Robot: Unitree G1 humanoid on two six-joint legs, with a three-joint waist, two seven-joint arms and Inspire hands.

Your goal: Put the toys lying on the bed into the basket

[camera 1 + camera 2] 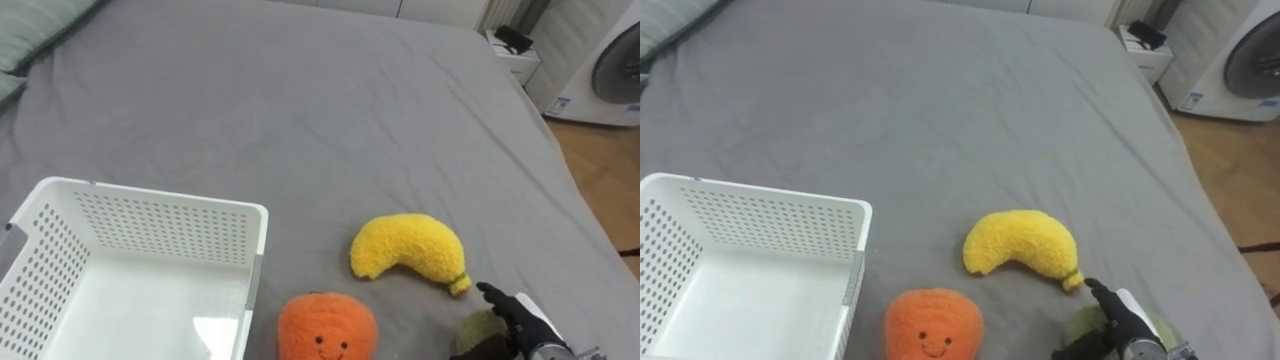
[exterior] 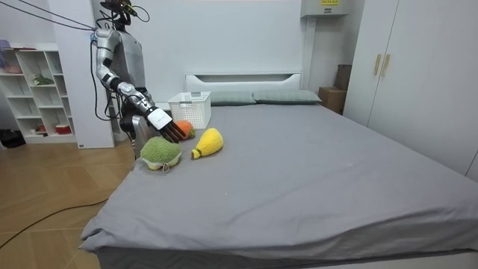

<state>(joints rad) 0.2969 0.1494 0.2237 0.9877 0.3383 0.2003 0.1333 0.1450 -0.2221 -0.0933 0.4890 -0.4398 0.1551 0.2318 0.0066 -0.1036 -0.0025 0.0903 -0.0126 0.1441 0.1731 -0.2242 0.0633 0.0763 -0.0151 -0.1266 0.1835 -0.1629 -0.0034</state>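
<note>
Three plush toys lie on the grey bed [image 1: 300, 110] near its edge. A yellow banana [image 1: 405, 250] rests to the right of the white basket [image 1: 60, 215]. Below it lies an orange toy with a smiling face [image 1: 325, 328]. A green round toy [image 1: 478, 335] sits at the lower right. My right hand [image 1: 520, 318] hovers over the green toy with its dark fingers stretched out, open. In the room view the hand [image 2: 166, 125] reaches down between the green toy [image 2: 159, 151] and the orange one [image 2: 183, 127]. The basket holds nothing.
Green pillows [image 1: 30, 30] lie at the bed's head, to my left. The bed's edge runs down the right side, with wooden floor [image 1: 600, 170], a white cabinet [image 1: 515, 50] and a washing machine [image 1: 610, 70] beyond. I stand at the bed's side by a shelf [image 2: 37, 90].
</note>
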